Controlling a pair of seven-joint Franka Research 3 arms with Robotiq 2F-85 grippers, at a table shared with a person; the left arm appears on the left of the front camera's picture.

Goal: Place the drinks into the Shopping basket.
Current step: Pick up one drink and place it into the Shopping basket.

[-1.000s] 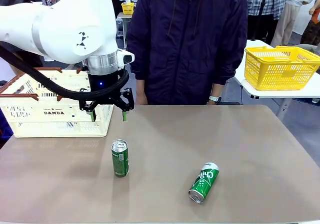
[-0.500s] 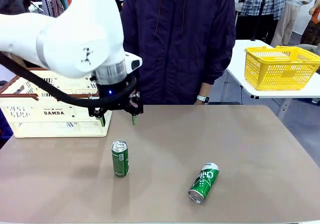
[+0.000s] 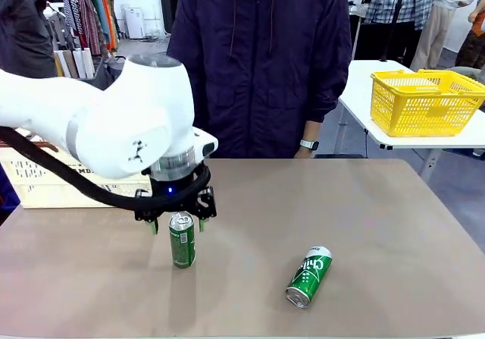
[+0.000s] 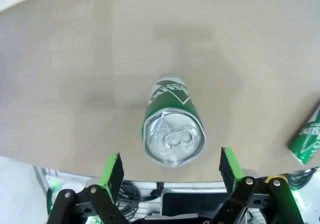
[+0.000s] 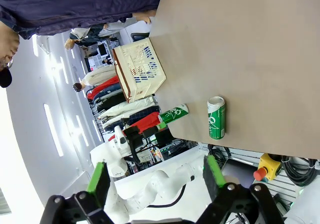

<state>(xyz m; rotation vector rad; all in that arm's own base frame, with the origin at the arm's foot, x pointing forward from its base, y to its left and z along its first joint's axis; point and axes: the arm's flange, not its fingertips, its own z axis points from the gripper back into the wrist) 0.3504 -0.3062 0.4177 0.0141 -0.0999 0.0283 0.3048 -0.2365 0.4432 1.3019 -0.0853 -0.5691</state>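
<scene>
While the left gripper [image 3: 179,223] stands open at the upright green can [image 3: 182,245], nothing is gripped.
Its pads [image 4: 113,168] flank the can's silver top, apart from it. A second green can [image 3: 309,276] lies toppled to the right. The Shopping basket [image 3: 45,187] sits far left. The right gripper [image 5: 155,176] is open.

Front, both wrists: same upright can [image 3: 182,239]

1. An upright green can [image 3: 182,242] with a silver top stands on the table [image 3: 364,218], left of middle.
2. A second green can [image 3: 309,276] with white lettering lies on its side to the right, well apart.
3. The cream slotted Shopping basket [image 3: 38,192] sits at the table's far left.
</scene>
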